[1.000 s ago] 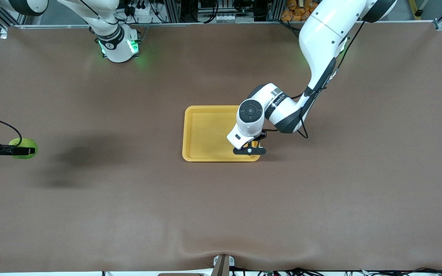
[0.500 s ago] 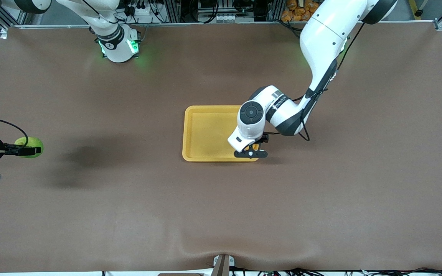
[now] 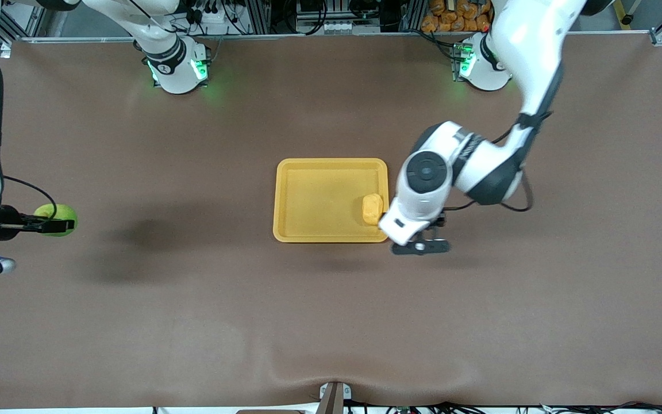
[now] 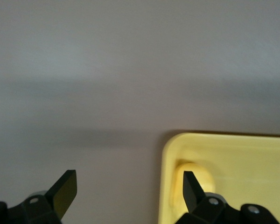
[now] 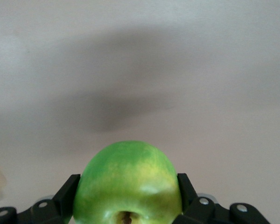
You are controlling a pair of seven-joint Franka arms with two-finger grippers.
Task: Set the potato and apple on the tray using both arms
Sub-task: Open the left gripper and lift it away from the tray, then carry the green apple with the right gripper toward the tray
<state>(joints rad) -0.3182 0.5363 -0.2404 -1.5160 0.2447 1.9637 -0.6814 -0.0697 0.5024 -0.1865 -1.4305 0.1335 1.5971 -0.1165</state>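
The yellow tray point(image 3: 314, 198) lies mid-table. The yellow-orange potato point(image 3: 372, 208) rests in it by the rim toward the left arm's end; it also shows in the left wrist view point(image 4: 198, 175) inside the tray point(image 4: 233, 154). My left gripper point(image 3: 420, 246) is open and empty, over the brown mat just off the tray's corner point(image 4: 129, 189). My right gripper point(image 3: 49, 225) is shut on the green apple point(image 3: 62, 216), held in the air over the mat at the right arm's end; the apple fills the right wrist view point(image 5: 128, 184) between the fingers.
The brown mat point(image 3: 331, 322) covers the table. The two green-lit arm bases point(image 3: 179, 69) stand along the edge farthest from the front camera. A dark shadow lies on the mat between the apple and the tray.
My left gripper has let go of the potato, lifted and moved off the tray toward the left arm's end. My right gripper has carried the apple a little toward the tray.
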